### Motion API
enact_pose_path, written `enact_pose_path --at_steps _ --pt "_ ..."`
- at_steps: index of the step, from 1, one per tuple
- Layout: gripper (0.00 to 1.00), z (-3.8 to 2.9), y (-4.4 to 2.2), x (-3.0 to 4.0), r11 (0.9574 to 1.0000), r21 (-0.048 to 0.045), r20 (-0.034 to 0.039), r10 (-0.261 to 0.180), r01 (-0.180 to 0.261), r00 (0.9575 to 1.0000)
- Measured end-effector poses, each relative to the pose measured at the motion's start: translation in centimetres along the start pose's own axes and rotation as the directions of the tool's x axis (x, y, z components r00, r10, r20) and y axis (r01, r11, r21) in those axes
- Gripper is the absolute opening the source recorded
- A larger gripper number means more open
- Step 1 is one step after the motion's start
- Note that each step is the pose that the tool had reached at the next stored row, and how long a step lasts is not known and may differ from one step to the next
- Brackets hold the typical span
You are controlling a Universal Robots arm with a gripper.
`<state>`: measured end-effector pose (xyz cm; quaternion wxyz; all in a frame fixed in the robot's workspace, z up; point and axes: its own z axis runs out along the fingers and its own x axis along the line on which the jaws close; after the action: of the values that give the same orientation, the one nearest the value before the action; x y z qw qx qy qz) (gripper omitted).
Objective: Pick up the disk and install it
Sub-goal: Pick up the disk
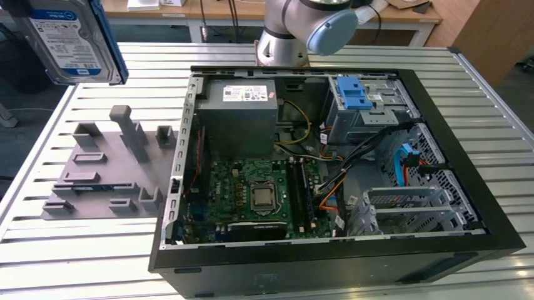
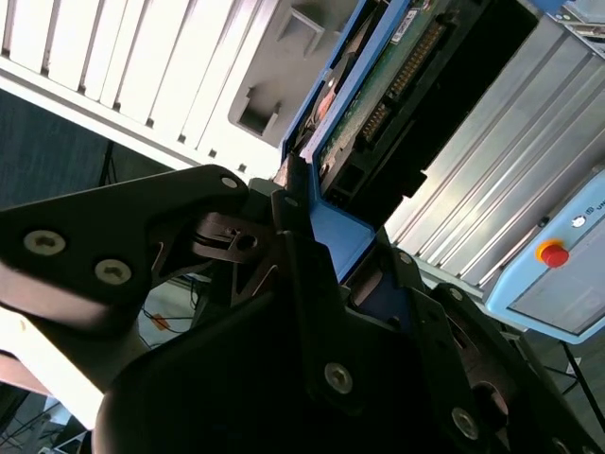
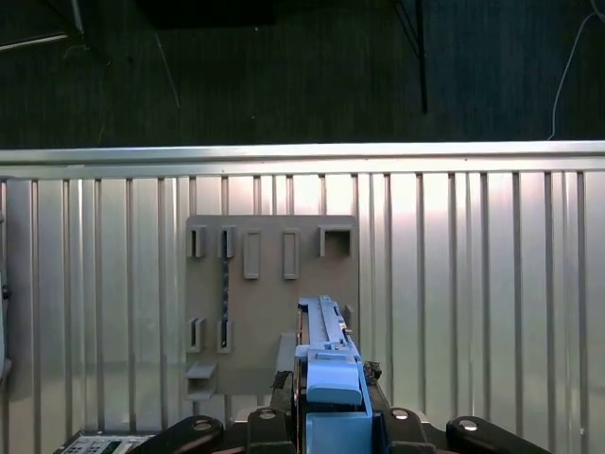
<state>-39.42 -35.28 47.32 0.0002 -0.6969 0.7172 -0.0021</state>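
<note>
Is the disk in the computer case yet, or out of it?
Out. The disk hangs over the grey fixture, beside the open case, clamped in the gripper.

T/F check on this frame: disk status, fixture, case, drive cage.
1. The gripper holds the disk. True.
2. The disk sits in the grey fixture. False: it is held up above the fixture.
3. The computer case is closed. False: its side is open and the motherboard shows.
4. The drive cage has blue latches. True.
</note>
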Motion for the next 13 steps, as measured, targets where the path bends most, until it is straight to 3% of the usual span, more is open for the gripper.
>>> enact_pose_path --at_steps 8,13 --pt "0.36 0.00 -1.31 0.14 1.0000 -0.0039 -0.0001 0.000 0.000 1.0000" --pt "0.36 0.00 -1.73 0.16 1.0000 -0.0041 -0.0002 0.000 0.000 1.0000"
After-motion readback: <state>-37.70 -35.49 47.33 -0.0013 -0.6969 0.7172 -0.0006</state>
